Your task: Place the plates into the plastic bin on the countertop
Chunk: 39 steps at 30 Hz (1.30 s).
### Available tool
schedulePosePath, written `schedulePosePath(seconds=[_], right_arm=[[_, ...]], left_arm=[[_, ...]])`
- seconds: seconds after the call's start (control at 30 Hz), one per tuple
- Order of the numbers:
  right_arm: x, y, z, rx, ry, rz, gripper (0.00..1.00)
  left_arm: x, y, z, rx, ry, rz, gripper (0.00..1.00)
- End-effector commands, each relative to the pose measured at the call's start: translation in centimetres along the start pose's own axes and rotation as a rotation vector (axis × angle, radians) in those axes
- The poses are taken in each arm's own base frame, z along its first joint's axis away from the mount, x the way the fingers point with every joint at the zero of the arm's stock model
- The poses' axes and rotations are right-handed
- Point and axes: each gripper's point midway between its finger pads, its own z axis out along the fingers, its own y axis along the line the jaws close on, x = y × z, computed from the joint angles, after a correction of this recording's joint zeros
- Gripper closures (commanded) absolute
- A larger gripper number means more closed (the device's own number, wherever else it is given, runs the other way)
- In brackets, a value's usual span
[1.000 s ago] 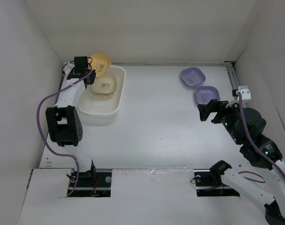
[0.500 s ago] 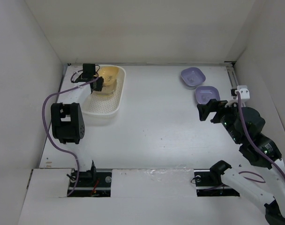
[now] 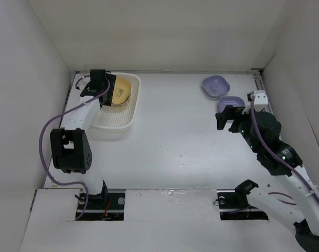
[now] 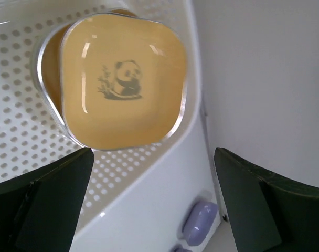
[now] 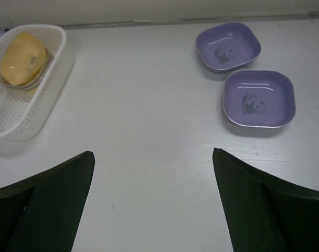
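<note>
1. Your white countertop (image 3: 175, 142) is boxed in by white walls (image 3: 39, 63). The plastic bin (image 3: 115, 119) stands at its far left.
2. The left wrist view best shows you the panda print on the stacked yellow plates (image 4: 123, 84) in the bin. The left gripper (image 4: 153, 157) is spread above them.
3. The right wrist view shows both lavender plates (image 5: 259, 98) whole on the countertop, with the right gripper (image 5: 153, 157) spread.

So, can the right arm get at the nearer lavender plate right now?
Probably yes: the right gripper is open, the nearer lavender plate lies just ahead on bare countertop, nothing between them.
</note>
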Motion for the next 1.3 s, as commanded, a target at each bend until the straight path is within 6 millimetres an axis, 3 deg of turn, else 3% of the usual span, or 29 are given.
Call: schedulePosePath(seconds=[0.0, 0.03, 0.07, 0.1, 0.13, 0.17, 0.2, 0.3, 0.33, 0.4, 0.43, 0.47, 0.5, 0.6, 0.67, 0.83, 0.97, 1.07, 1.1, 1.27], right_arm=[[0.2, -1.0, 4.0, 0.112, 0.006, 0.009, 0.0], [-0.3, -2.1, 5.2, 0.151, 0.01, 0.021, 0.0], [0.0, -2.5, 6.5, 0.16, 0.031, 0.024, 0.0], [1.2, -2.9, 8.9, 0.168, 0.089, 0.005, 0.0], [1.5, -3.9, 10.1, 0.176, 0.12, 0.011, 0.0], [0.7, -4.4, 11.0, 0.19, 0.119, 0.019, 0.0], [1.6, -5.2, 12.8, 0.22, 0.156, 0.018, 0.0], [0.8, -7.8, 15.2, 0.29, 0.158, 0.039, 0.0], [2.7, -8.9, 16.8, 0.314, 0.225, 0.04, 0.0], [2.9, -12.1, 18.0, 0.385, 0.243, 0.063, 0.0], [4.9, -13.6, 19.0, 0.422, 0.296, 0.079, 0.0], [5.4, -14.7, 19.7, 0.435, 0.299, 0.102, 0.0], [6.1, -17.0, 19.7, 0.474, 0.319, 0.127, 0.0], [8.4, -20.5, 20.7, 0.506, 0.357, 0.203, 0.0], [10.6, -22.0, 21.1, 0.534, 0.399, 0.216, 0.0], [13.7, -25.1, 21.5, 0.584, 0.467, 0.242, 0.0], [15.5, -26.1, 21.6, 0.591, 0.493, 0.259, 0.02], [18.8, -27.0, 21.7, 0.583, 0.591, 0.288, 0.07], [18.0, -27.3, 22.0, 0.59, 0.571, 0.281, 0.15], [18.5, -27.2, 21.8, 0.596, 0.615, 0.287, 0.39]], left_arm=[[-1.7, -6.2, -7.3, 0.198, -0.132, 0.079, 0.0], [-1.5, -7.7, -8.8, 0.248, -0.151, 0.118, 0.0], [0.2, -8.9, -10.9, 0.302, -0.152, 0.223, 0.0], [0.8, -9.4, -11.5, 0.315, -0.164, 0.272, 0.0], [1.4, -9.9, -12.4, 0.338, -0.165, 0.334, 0.0], [1.8, -10.8, -13.3, 0.369, -0.161, 0.378, 0.0], [2.3, -10.1, -13.4, 0.346, -0.143, 0.446, 0.0], [3.4, -8.9, -14.2, 0.366, -0.079, 0.54, 0.0], [3.7, -8.9, -14.6, 0.399, -0.069, 0.567, 0.0], [4.3, -7.2, -15.4, 0.416, -0.028, 0.631, 0.0], [4.6, -6.5, -15.6, 0.421, -0.012, 0.652, 0.0], [4.8, -6.1, -16.0, 0.43, 0.0, 0.667, 0.0], [5.0, -5.1, -16.3, 0.43, 0.022, 0.685, 0.0], [5.9, -3.8, -17.0, 0.451, 0.071, 0.709, 0.0], [6.2, -2.8, -17.4, 0.46, 0.093, 0.723, 0.0], [6.9, -2.1, -18.3, 0.487, 0.122, 0.752, 0.0], [8.0, -1.8, -18.4, 0.486, 0.131, 0.771, 0.0], [8.3, -1.6, -18.2, 0.483, 0.146, 0.776, 0.0], [8.5, -1.9, -18.5, 0.497, 0.147, 0.787, 0.0], [8.6, -1.7, -18.3, 0.479, 0.156, 0.793, 0.0]])
